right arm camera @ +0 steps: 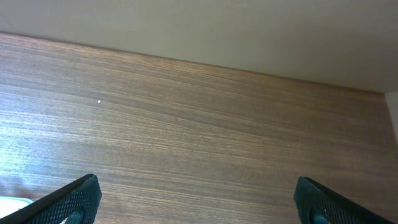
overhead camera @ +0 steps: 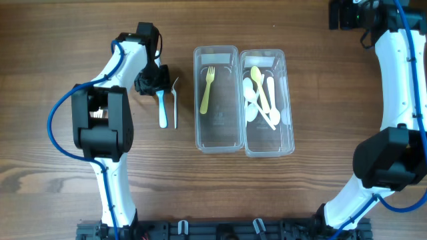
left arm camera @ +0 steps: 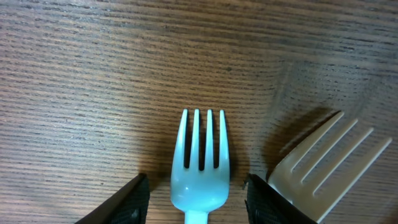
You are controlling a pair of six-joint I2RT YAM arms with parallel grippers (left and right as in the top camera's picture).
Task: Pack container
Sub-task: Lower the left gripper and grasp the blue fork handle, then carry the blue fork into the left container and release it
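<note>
the blue fork (left arm camera: 200,168) lies flat on the surface (left arm camera: 93,74) between the left hand's (left arm camera: 198,205) half-spread fingers, clear of both. a white fork (left arm camera: 323,165) lies just outside one finger. the right hand (right arm camera: 196,202) gapes wide, holding nothing.

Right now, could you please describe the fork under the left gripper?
Two clear containers sit mid-table; two forks lie just left of them. Yours is the light blue fork, farther from the containers; its neighbour is a white fork.
</note>
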